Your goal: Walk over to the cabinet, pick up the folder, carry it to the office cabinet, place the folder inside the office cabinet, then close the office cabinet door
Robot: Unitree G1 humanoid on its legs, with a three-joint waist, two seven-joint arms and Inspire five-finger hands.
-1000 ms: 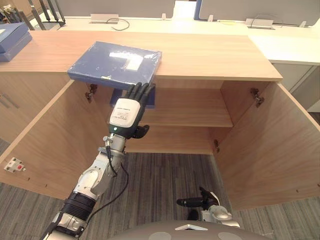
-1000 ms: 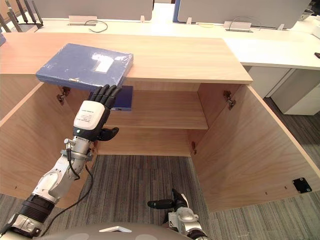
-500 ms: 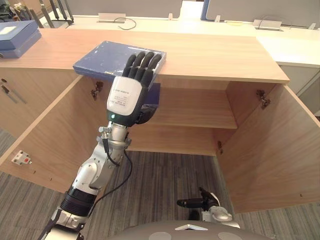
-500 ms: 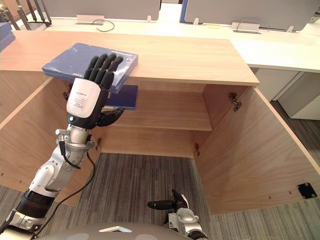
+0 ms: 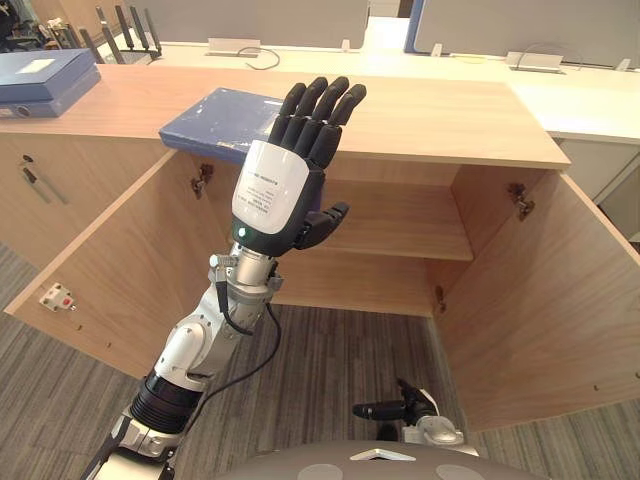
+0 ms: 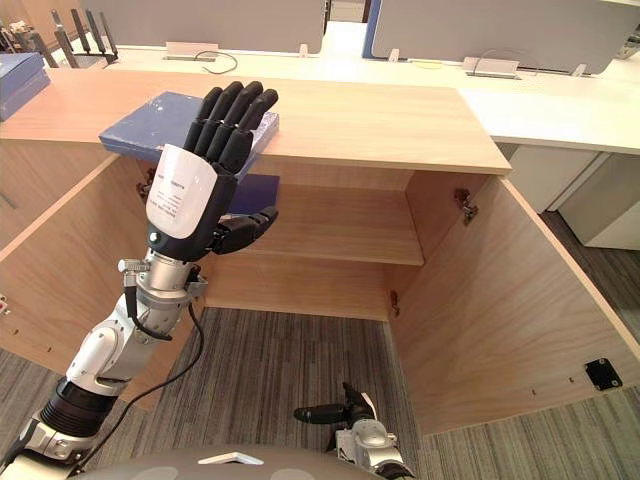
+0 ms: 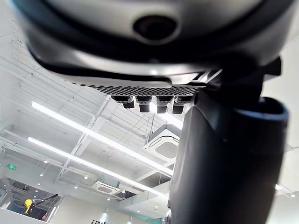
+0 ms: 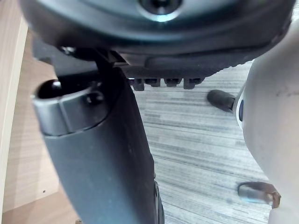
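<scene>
Seen from the head, the left hand [image 5: 275,195] is upright with fingers straight and thumb out, holding nothing and hiding the right end of the blue folder [image 5: 215,118]. The folder lies flat on the cabinet top [image 5: 440,110], its long side roughly along the front edge, slightly askew and overhanging above the open left door [image 5: 110,270]; two more folders sit stacked far left. The left wrist view looks past straight fingers at ceiling lights [image 7: 93,135], and the right wrist view shows the right hand [image 8: 98,154] low over grey carpet [image 8: 196,140], fingers loose and empty.
</scene>
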